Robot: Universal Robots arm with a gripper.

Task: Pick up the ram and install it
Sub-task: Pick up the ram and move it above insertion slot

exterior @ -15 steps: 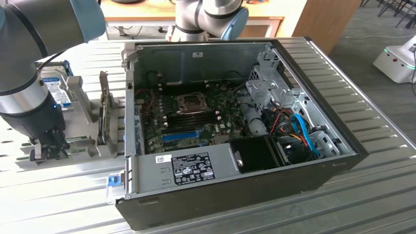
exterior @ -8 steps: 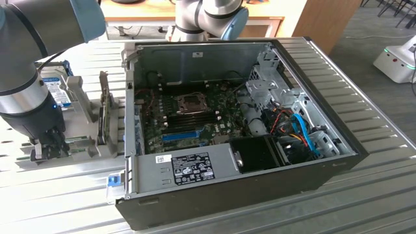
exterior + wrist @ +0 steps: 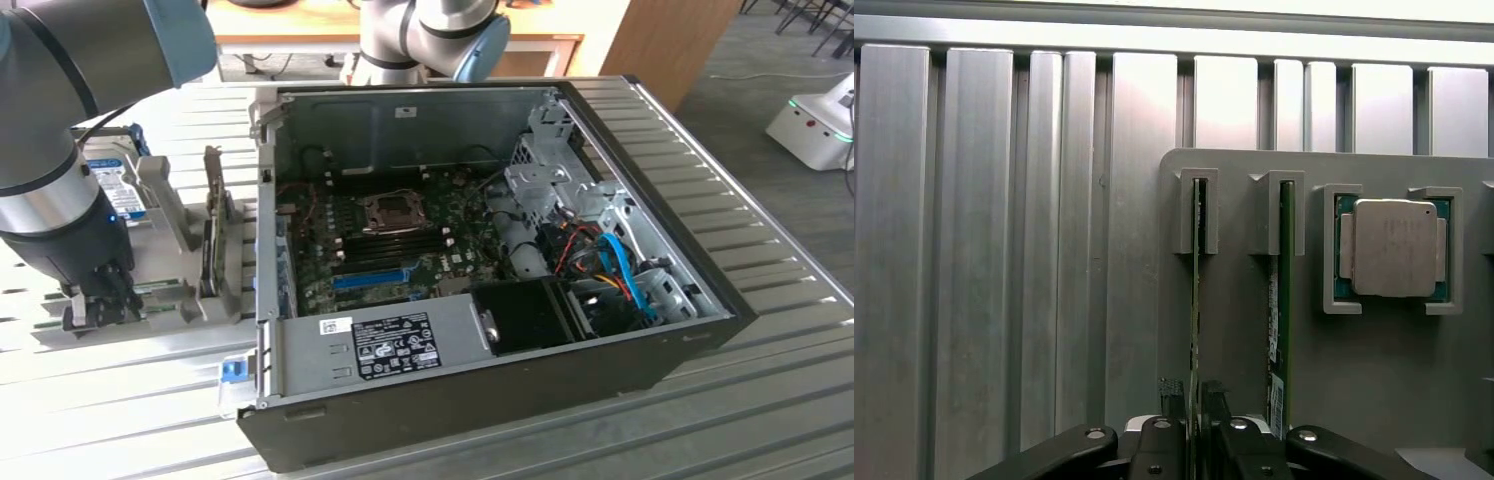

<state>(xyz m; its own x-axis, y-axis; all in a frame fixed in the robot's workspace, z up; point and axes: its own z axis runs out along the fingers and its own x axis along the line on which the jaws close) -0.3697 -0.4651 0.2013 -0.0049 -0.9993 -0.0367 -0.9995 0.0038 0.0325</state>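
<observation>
Two thin green circuit-board sticks stand on edge in parallel slots of a grey holder plate (image 3: 1374, 380). The ram (image 3: 1195, 300) is the stick farther from the processor (image 3: 1394, 247), and the second stick (image 3: 1281, 290) stands between the two. The processor is a square silver-capped chip lying flat in its own framed recess of the same plate. The gripper (image 3: 1196, 415) is closed to a narrow gap on the ram, with one black fingertip (image 3: 1174, 432) against each face around the middle of the stick's length. The ram remains seated in its slot. In the exterior view the gripper (image 3: 100, 305) is lowered onto the holder, which lies on the ribbed aluminium bench (image 3: 747, 400) near its edge on the exterior view's left. The arm (image 3: 54, 180) rises above it. A hard drive (image 3: 120, 195) with a blue label stands just behind the arm. An open computer case (image 3: 534, 400) occupies the middle of the bench, just beside the holder. Inside it lie the motherboard (image 3: 400, 250) and a bright-blue slot (image 3: 370, 278).
</observation>
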